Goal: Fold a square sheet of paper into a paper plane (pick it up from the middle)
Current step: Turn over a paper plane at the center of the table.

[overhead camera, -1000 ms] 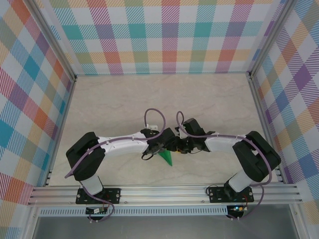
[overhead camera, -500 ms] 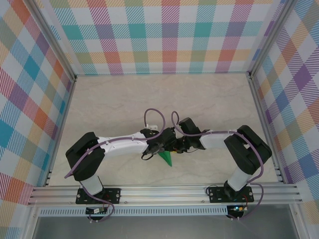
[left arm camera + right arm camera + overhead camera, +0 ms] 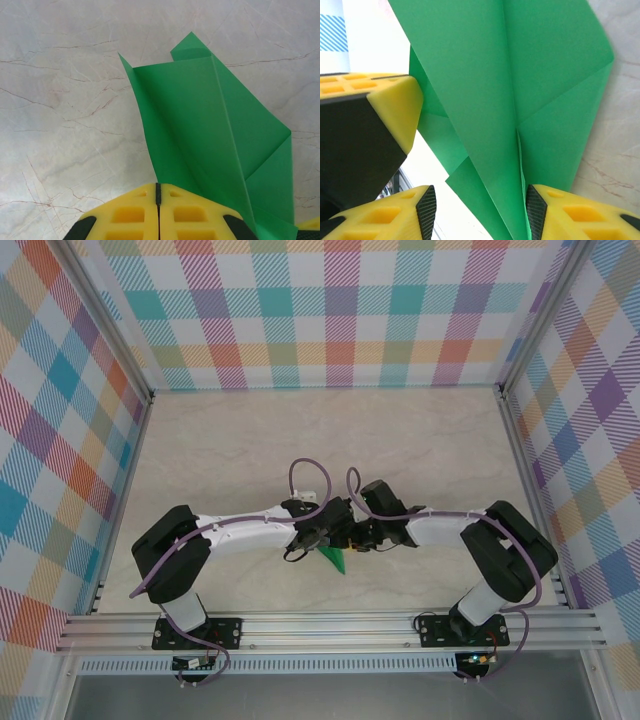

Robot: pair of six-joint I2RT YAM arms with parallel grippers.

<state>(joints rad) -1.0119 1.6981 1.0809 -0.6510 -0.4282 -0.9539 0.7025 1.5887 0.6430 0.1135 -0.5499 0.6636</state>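
The left claw (image 3: 325,537) has its yellow pads (image 3: 130,212) pressed together with only a thin seam between them. In the left wrist view (image 3: 157,187) the paper plane's (image 3: 200,125) edge runs down to that seam, so the claw seems to pinch a fold of it, though the contact itself is hidden. The right claw (image 3: 352,537) faces it from the other side, tips almost meeting. Its fingers (image 3: 585,212) are spread, and in the right wrist view (image 3: 479,192) the green paper (image 3: 510,90) passes down through the gap between them.

From above, the paper plane (image 3: 334,559) sits just below the two claws, near the front of the pale marbled worktop (image 3: 300,440). It is a bright-green wedge with its long axis running roughly far to near. The narrow tip points toward the near edge, slightly to the right.

In the left wrist view it fans out away from the pads over the worktop (image 3: 60,100), with a small folded corner at the far end. One straight crease runs lengthwise along its right half. In the right wrist view a lengthwise crease runs down the middle toward the gap.
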